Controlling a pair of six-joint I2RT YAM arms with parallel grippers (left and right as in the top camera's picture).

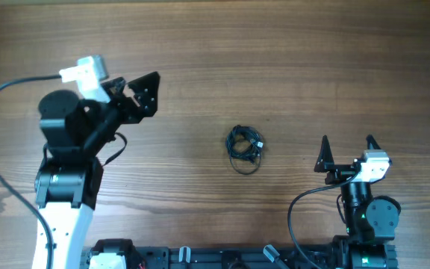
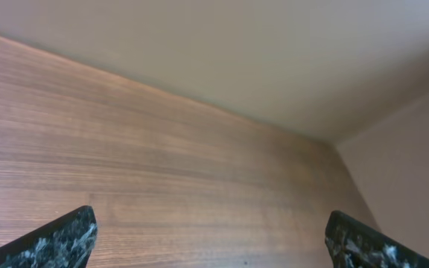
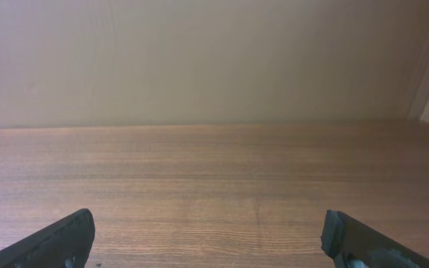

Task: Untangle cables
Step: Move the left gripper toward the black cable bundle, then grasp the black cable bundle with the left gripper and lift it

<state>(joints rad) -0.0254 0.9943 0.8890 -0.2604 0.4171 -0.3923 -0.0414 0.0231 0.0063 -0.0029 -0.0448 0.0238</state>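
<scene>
Progress looks nil, judging by the overhead view: the cables point(image 1: 244, 147) lie in one small dark knot near the middle of the wooden table point(image 1: 290, 52), with no strand drawn out and no cord laid apart from the others. All the separating is left to do. Neither arm touches the bundle. The left gripper point(image 1: 149, 93) stands well apart at about 10 o'clock from it, jaws spread wide and holding nothing. The right gripper point(image 1: 347, 142) waits at about 3 o'clock, also spread wide and empty. Both wrist views show only wood grain between the fingertips point(image 2: 65, 240), and the knot appears in neither. The bundle is a little longer than it is wide. Its long axis runs roughly 12 to 6 o'clock, with the tight mass toward 12 and one looser loop sagging out toward 6. Which way the plug ends point is too small to tell.
</scene>
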